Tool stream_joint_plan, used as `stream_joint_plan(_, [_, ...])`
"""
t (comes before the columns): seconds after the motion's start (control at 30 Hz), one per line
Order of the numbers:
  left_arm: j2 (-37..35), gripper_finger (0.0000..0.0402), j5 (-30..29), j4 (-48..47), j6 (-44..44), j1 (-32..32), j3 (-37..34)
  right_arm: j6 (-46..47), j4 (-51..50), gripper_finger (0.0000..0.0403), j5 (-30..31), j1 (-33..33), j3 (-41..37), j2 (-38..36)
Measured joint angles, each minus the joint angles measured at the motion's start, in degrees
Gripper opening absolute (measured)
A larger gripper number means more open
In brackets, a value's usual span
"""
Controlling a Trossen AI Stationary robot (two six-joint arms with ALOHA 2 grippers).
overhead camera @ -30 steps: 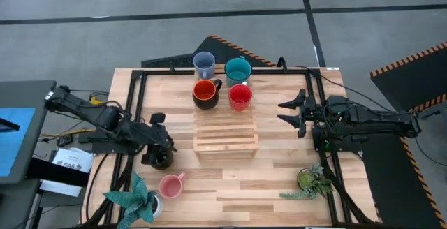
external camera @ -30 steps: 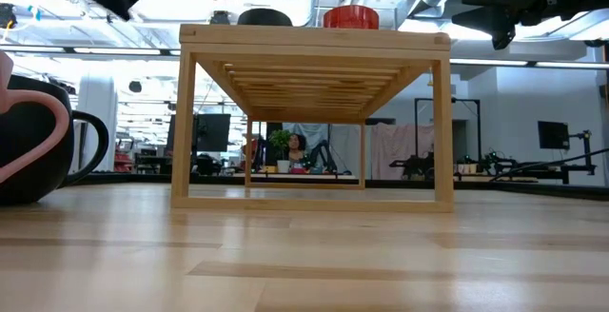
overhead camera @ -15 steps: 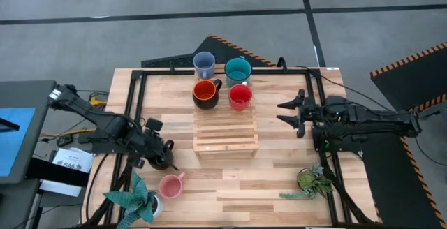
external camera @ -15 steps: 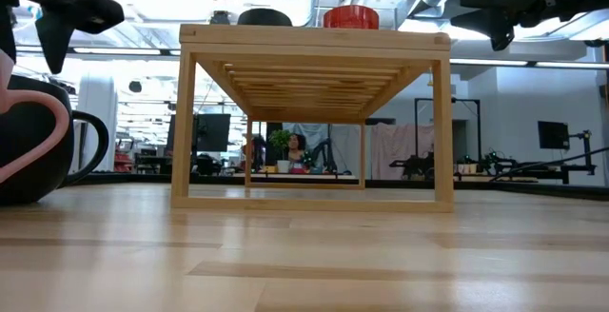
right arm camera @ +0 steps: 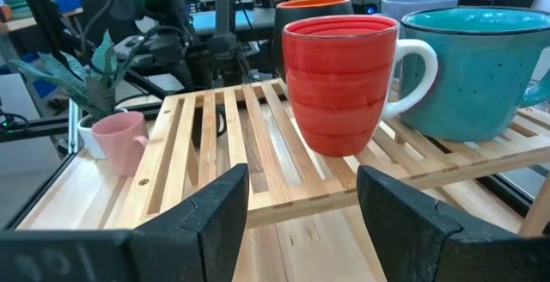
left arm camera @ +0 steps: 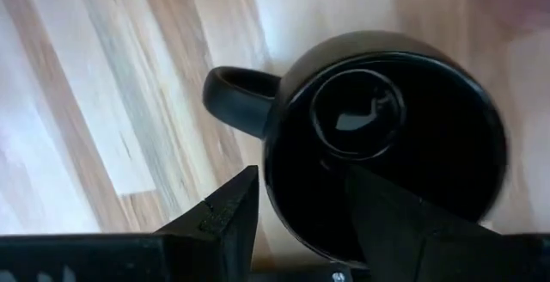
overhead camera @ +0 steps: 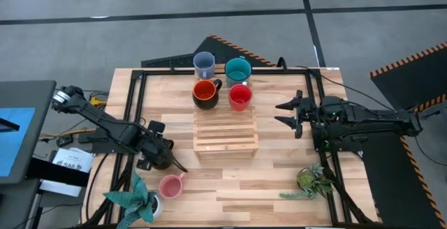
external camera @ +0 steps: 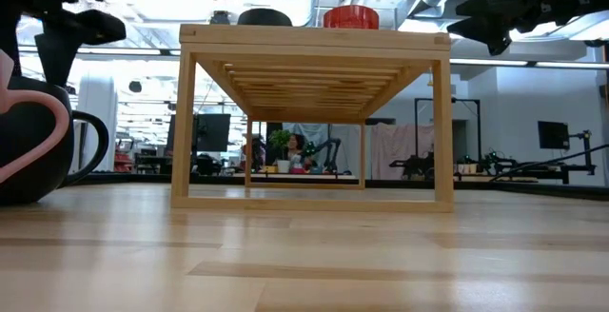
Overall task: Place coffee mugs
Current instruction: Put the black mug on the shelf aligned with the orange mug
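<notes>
The all-black mug (left arm camera: 387, 127) stands upright on the table near its left edge, its handle (left arm camera: 232, 97) free. My left gripper (left arm camera: 301, 174) is open above it (overhead camera: 166, 159). One finger stands outside the wall near the handle and one over the hollow, with no touch showing. The pink mug (overhead camera: 170, 186) stands on the table just nearer. The red mug (right arm camera: 339, 84), the teal mug (right arm camera: 473, 67), the black mug with orange inside (overhead camera: 204, 93) and the grey-blue mug (overhead camera: 203, 64) stand on the wooden rack (overhead camera: 225, 135). My right gripper (overhead camera: 285, 114) waits open to the rack's right.
A potted plant (overhead camera: 140, 197) stands at the near left corner beside the pink mug, and another (overhead camera: 311, 181) sits near the right edge. The near half of the rack's slats (right arm camera: 215, 153) is bare. A dark metal frame (overhead camera: 136, 103) runs along the table's sides.
My left gripper has come down and a little toward the near edge. It now hangs low over the black mug, fingers pointing down. The mug itself has stayed where it was.
</notes>
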Motion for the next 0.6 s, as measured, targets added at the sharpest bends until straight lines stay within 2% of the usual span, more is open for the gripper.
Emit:
stream_joint_plan(0.13, [3.0, 0.0160, -1.4, -0.1, -2.3, 0.0, 0.0, 0.0, 0.0, 0.0244, 0.0, 0.0, 0.0, 0.0])
stream_joint_plan(0.37, [7.3, 0.0155, 0.0, -0.7, -4.1, 0.1, 0.0, 0.0, 0.0, 0.0244, 0.0, 0.0, 0.0, 0.0])
stream_joint_plan(0.5, [9.4, 0.0127, 0.3, -1.9, -3.9, 0.1, 0.0, 0.0, 0.0, 0.0244, 0.0, 0.0, 0.0, 0.0])
stream_joint_plan(0.6, [10.2, 0.0083, 0.9, -2.7, -3.2, 0.1, 0.0, 0.0, 0.0, 0.0244, 0.0, 0.0, 0.0, 0.0])
